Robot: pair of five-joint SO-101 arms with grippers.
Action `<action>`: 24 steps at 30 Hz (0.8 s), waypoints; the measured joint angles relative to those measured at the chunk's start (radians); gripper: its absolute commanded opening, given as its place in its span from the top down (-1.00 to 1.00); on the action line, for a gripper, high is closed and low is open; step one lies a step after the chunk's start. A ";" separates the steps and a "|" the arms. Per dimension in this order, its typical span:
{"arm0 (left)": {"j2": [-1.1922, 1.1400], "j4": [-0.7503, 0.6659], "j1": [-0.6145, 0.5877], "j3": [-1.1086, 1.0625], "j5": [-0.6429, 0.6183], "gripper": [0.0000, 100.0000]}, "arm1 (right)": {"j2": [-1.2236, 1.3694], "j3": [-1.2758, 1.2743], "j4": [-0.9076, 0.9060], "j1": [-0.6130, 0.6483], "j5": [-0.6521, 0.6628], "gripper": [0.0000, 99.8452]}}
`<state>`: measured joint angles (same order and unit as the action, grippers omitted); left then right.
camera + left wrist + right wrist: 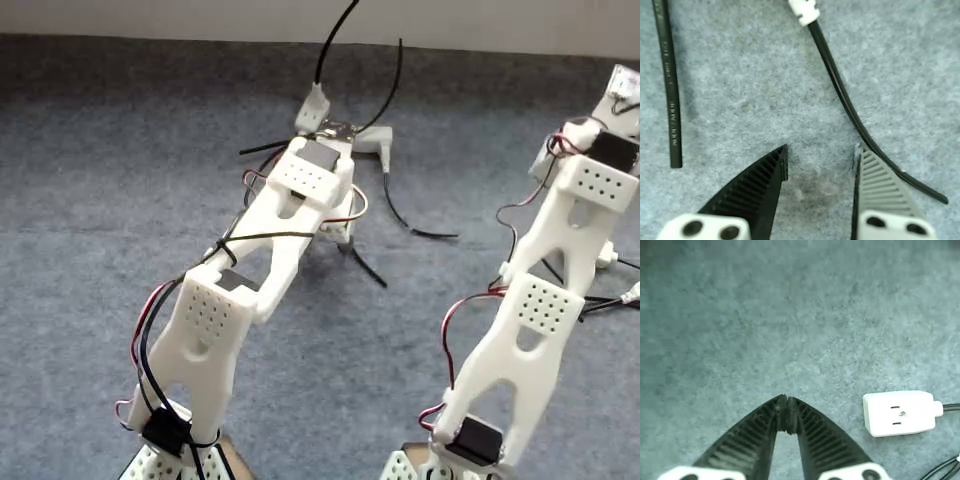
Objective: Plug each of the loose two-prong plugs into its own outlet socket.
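The left gripper (821,162) hangs over the grey carpet (740,100), jaws released with nothing between them. A black cord (840,90) runs from a white fitting (802,11) ahead of the jaws and passes just beside the pale finger (880,185). A second black cord (670,90) lies well off to the dark finger's side. The right gripper (786,417) is clenched on nothing. A white outlet socket (898,413) lies near, to one side of its closed tips, slots facing up.
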<state>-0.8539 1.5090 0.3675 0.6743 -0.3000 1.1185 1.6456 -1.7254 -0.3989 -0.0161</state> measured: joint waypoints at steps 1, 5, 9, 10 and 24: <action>0.000 0.000 0.000 0.000 0.000 0.58 | -0.040 -0.003 0.000 0.015 0.000 0.98; 0.000 0.000 0.000 0.000 0.000 0.58 | -0.253 -0.184 0.000 0.084 0.000 0.98; 0.000 0.000 0.000 0.000 0.000 0.58 | -0.523 -0.557 0.000 0.189 0.000 0.98; 0.000 0.000 0.000 0.000 0.000 0.58 | -0.592 -0.664 0.000 0.215 0.000 0.98; 0.000 0.000 0.000 0.000 0.000 0.58 | -0.964 -2.064 0.485 0.367 0.000 0.98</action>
<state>-0.8539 1.5090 0.3675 0.6743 -0.3000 0.1550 -0.4181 -1.2405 -0.0322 -0.0161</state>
